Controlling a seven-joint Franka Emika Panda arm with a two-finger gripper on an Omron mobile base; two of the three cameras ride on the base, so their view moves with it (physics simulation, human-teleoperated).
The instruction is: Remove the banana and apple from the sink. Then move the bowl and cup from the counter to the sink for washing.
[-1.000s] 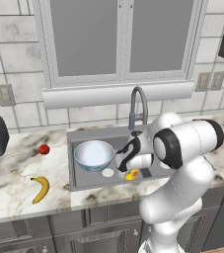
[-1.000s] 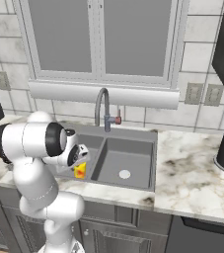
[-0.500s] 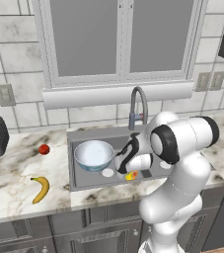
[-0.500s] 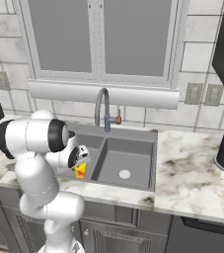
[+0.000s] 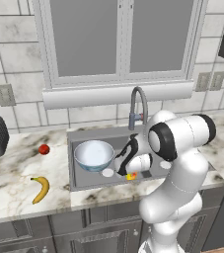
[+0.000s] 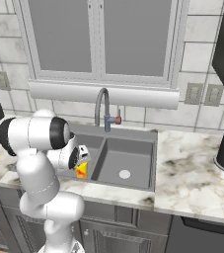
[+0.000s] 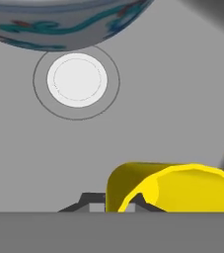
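1. The cup (image 7: 182, 188) is low in the left basin of the sink (image 5: 79, 185), at the gripper (image 7: 111, 203). From the hand view it is a yellow rounded body, cut off by the bottom edge, so its full shape is hard to make out.
2. From the left base view the cup (image 5: 130, 176) is just a small yellow and red-orange speck beside the white wrist; from the right base view it (image 6: 81, 170) hangs just below the hand, over the front of the left basin.
3. The gripper (image 5: 128, 173) has its two dark tips drawn together around the cup's rim. One tip appears to sit inside the cup and one outside, but little of either tip shows.
4. The bowl (image 5: 93, 154) sits in the same basin, towards the back left, close to the cup but apart from it. In the hand view its patterned underside (image 7: 64, 24) is cut off by the top edge.
5. A round white drain (image 7: 76, 80) lies on the basin floor between bowl and cup.
6. The banana (image 5: 40, 189) lies on the marble surface (image 5: 15, 173) left of the sink, near the front edge.
7. The apple (image 5: 44, 149) rests on the same surface farther back, well apart from the banana.
8. The robot's arm hides much of the sink's right basin in the left base view.
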